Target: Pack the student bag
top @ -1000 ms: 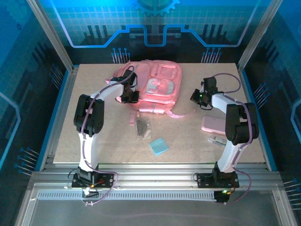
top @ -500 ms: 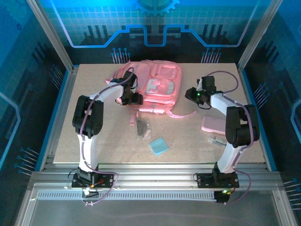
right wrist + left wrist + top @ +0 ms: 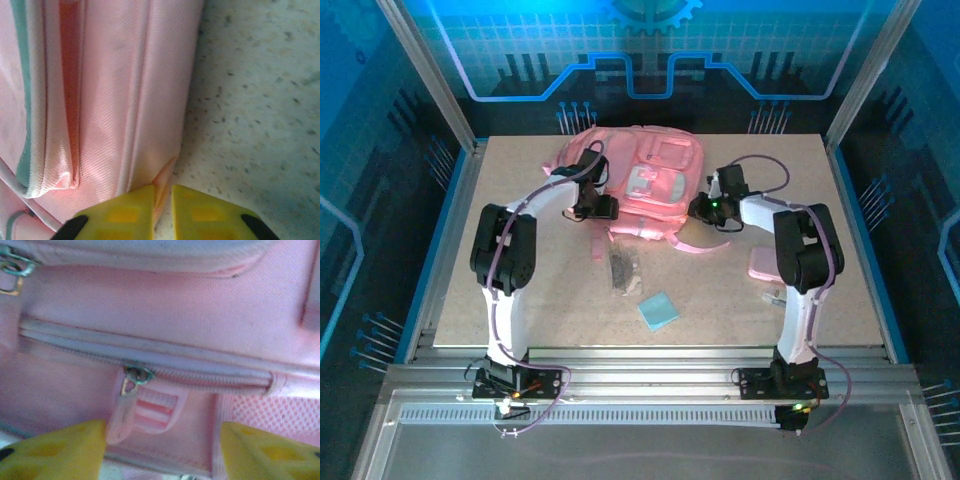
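Now | one student bag (image 3: 660,170) | left gripper (image 3: 162,450) spread | right gripper (image 3: 163,200) pinching its edge

A closed zipper (image 3: 200,371) runs across the pink student bag (image 3: 165,310). Just below the zipper, a pink pull tab (image 3: 121,412) hangs from a metal ring. Further below, the left gripper (image 3: 162,455) has its yellow fingers (image 3: 55,452) spread wide, and the tab is just beside one of them.

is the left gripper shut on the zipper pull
No, the left gripper is open, its yellow fingers apart on either side of the zipper pull on the student bag.
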`<act>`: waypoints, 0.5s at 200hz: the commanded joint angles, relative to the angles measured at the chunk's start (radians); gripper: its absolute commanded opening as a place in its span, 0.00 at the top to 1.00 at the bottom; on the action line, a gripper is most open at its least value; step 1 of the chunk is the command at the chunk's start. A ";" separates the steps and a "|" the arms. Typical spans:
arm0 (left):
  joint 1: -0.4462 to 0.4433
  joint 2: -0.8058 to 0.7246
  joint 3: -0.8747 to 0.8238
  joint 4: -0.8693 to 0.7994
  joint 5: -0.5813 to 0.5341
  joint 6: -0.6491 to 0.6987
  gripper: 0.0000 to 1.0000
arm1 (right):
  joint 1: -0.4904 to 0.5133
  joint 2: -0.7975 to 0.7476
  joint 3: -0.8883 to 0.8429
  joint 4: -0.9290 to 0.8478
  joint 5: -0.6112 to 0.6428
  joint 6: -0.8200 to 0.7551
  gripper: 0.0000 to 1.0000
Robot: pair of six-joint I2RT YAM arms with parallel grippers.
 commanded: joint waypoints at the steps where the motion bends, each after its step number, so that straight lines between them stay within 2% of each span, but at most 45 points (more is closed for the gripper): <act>1: 0.006 -0.089 -0.037 -0.011 -0.067 -0.009 0.30 | 0.001 0.031 0.006 -0.051 0.076 0.021 1.00; 33: 0.015 -0.135 -0.068 0.004 -0.082 -0.023 0.28 | -0.033 -0.021 0.007 -0.093 0.142 -0.032 1.00; 64: 0.025 -0.104 -0.051 0.017 -0.065 -0.002 0.36 | -0.079 -0.057 0.037 -0.146 0.142 -0.103 1.00; 100: 0.025 -0.087 -0.070 0.093 0.142 0.025 0.54 | -0.095 -0.053 0.077 -0.185 0.101 -0.160 1.00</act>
